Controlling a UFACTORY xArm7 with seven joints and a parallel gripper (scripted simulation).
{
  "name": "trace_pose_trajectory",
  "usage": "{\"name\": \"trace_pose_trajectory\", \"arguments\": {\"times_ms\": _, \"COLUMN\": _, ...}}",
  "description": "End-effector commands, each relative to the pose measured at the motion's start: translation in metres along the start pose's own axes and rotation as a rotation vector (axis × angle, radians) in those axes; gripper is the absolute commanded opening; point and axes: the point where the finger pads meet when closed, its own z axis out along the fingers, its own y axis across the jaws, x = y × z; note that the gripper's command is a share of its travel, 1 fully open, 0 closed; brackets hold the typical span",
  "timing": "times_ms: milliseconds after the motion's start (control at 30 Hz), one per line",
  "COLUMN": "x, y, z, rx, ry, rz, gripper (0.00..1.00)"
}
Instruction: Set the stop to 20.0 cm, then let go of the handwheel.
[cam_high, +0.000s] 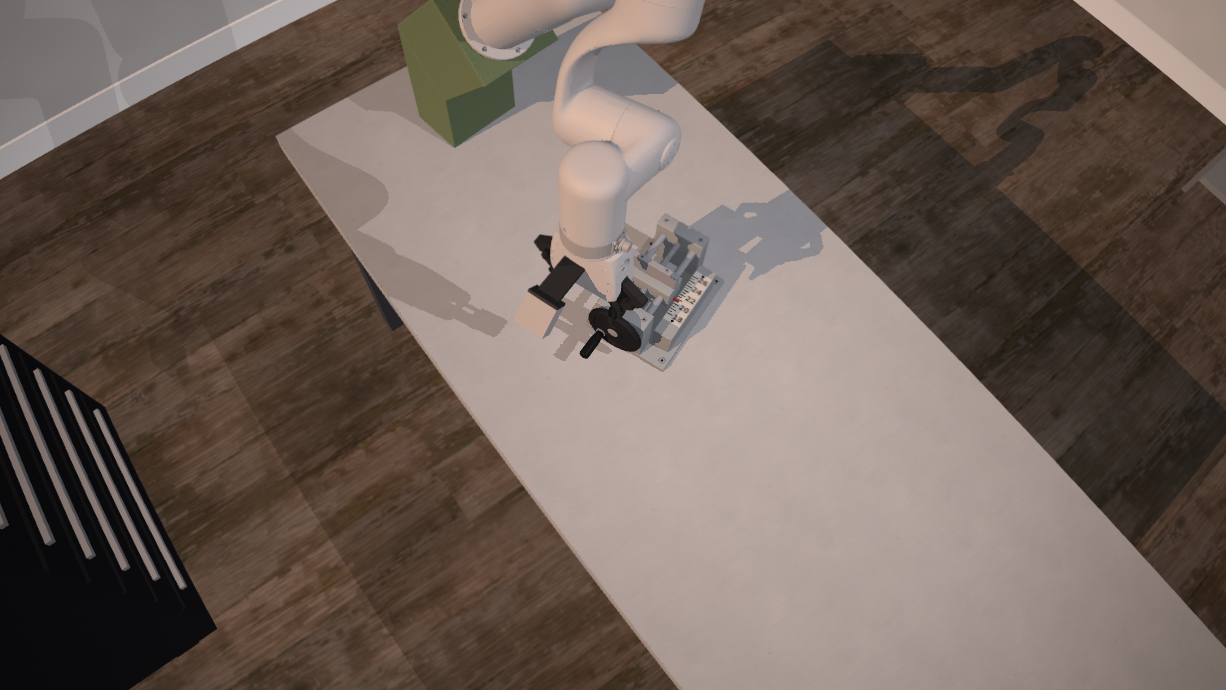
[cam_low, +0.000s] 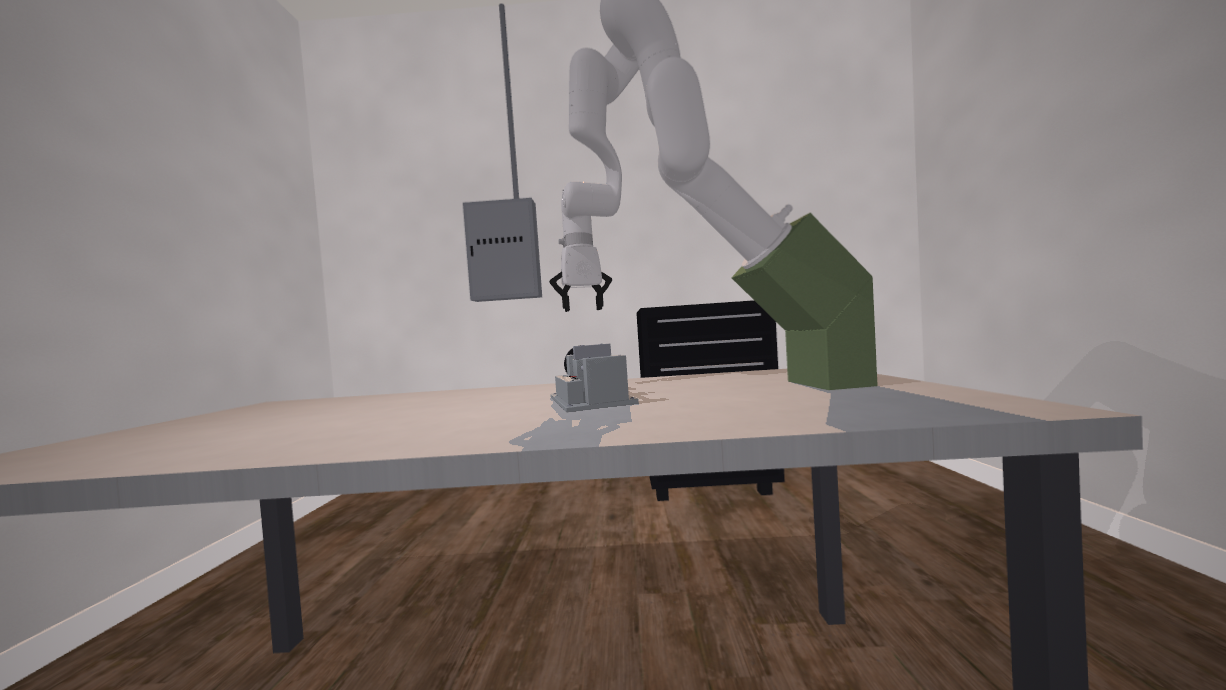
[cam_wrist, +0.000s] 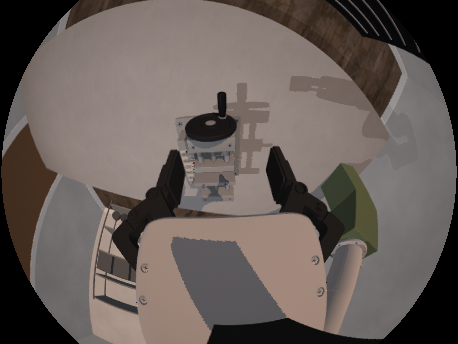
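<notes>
The black handwheel (cam_high: 626, 334) (cam_wrist: 211, 132) stands at one end of the grey stop device (cam_low: 605, 379), its crank handle (cam_high: 591, 344) (cam_wrist: 222, 104) pointing outward. A pale block (cam_wrist: 214, 178), seemingly the stop, sits between the end plates. The white scale (cam_high: 688, 301) runs alongside. Its red mark (cam_high: 676, 300) shows near the 20 and 22 labels; the exact reading is too small to tell. My gripper (cam_low: 582, 304) (cam_wrist: 225, 159) is open and empty, pointing down high above the device. In the top view the arm hides part of the device and one finger.
The device stands on the pale table (cam_high: 772, 480) (cam_low: 343, 428). The green arm base (cam_high: 480, 107) (cam_low: 830, 342) stands at the table's end. A black drawer cabinet (cam_high: 94, 548) (cam_low: 707, 342) stands on the floor beyond the table. A grey box (cam_low: 501, 270) hangs on the wall.
</notes>
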Motion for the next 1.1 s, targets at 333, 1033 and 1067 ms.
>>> {"name": "trace_pose_trajectory", "arguments": {"times_ms": 333, "x": -0.018, "y": -0.073, "z": -0.001, "rx": 0.006, "ry": 0.002, "rz": -0.002, "gripper": 0.57}}
{"name": "trace_pose_trajectory", "arguments": {"times_ms": 1033, "x": -0.023, "y": -0.093, "z": 0.049, "rx": 0.006, "ry": 0.002, "rz": -0.002, "gripper": 0.57}}
{"name": "trace_pose_trajectory", "arguments": {"times_ms": 1067, "x": -0.023, "y": -0.093, "z": 0.049, "rx": 0.006, "ry": 0.002, "rz": -0.002, "gripper": 0.57}}
